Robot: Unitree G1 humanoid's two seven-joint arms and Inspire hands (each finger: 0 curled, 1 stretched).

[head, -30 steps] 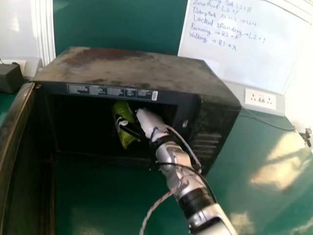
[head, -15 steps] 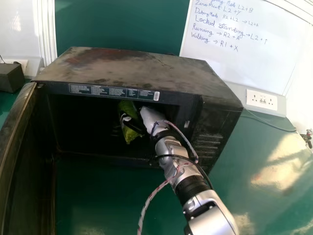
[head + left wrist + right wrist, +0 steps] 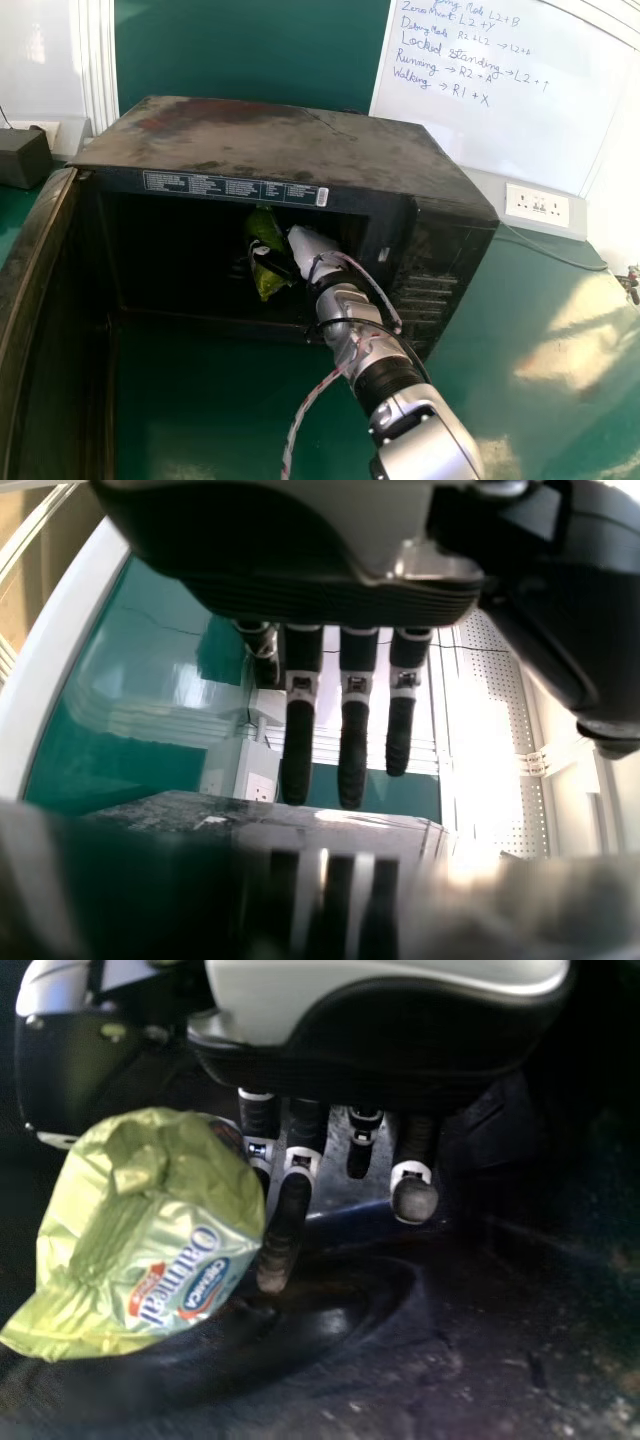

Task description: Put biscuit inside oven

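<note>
The green biscuit packet (image 3: 270, 282) is inside the dark cavity of the oven (image 3: 290, 150), right of the cavity's middle. Reaching in through the open front, my right hand (image 3: 308, 243) has dark fingers across the packet. The right wrist view has the packet (image 3: 150, 1230) beside the fingers of my right hand (image 3: 288, 1215), pinched on the thumb side; the thumb is mostly hidden behind it. My left hand (image 3: 355, 715) is outside the oven, its fingers straight and holding nothing, with the oven's top (image 3: 270, 815) beyond them.
The oven door (image 3: 40, 290) stands open on the left. Around the oven is the green table (image 3: 500, 350). A wall socket (image 3: 537, 205) and cable are at the right, a whiteboard (image 3: 500, 90) behind, and a dark box (image 3: 22, 157) at the far left.
My right hand and the packet have shifted slightly to the right within the oven cavity. The packet hangs at a slightly different tilt, and the forearm has turned a little.
</note>
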